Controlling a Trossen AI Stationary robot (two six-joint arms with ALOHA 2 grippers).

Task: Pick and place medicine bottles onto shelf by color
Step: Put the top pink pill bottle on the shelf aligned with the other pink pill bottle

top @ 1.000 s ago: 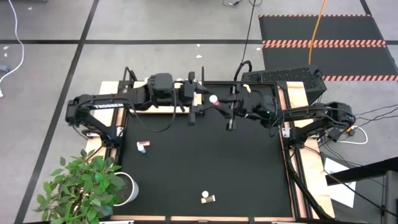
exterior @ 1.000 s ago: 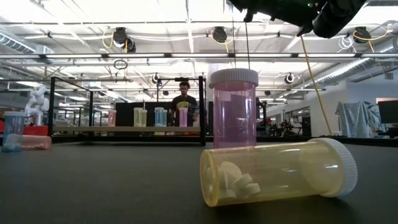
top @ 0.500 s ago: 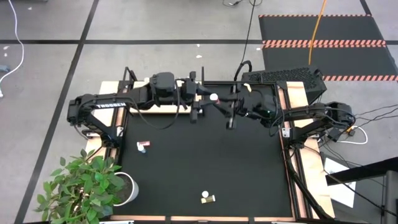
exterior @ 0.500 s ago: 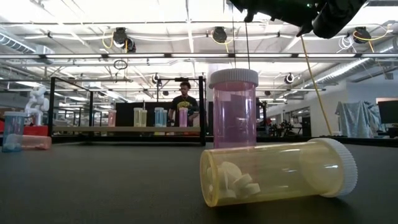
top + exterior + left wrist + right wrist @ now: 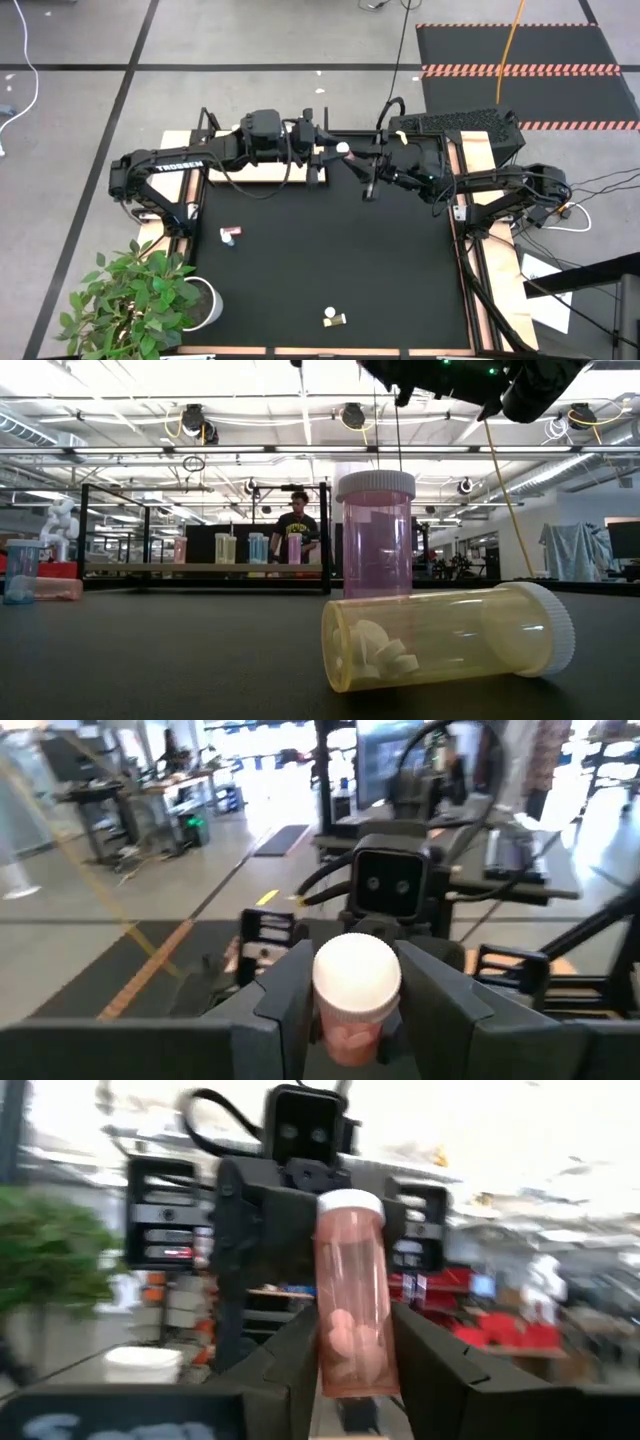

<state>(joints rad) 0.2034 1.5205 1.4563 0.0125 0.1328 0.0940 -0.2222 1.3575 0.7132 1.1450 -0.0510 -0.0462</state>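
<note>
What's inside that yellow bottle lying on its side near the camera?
Through the clear yellow plastic bottle with a white cap, several white round tablets are piled at its closed end; the rest looks empty. A pink upright bottle stands behind it.

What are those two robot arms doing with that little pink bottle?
They look to be passing it from one to the other. Both arms meet up in the air at the far edge of the black mat. The left hand and the right hand each have fingers around the same pink bottle. Two more bottles wait near the front of the mat, and others lie off to the left.
</note>
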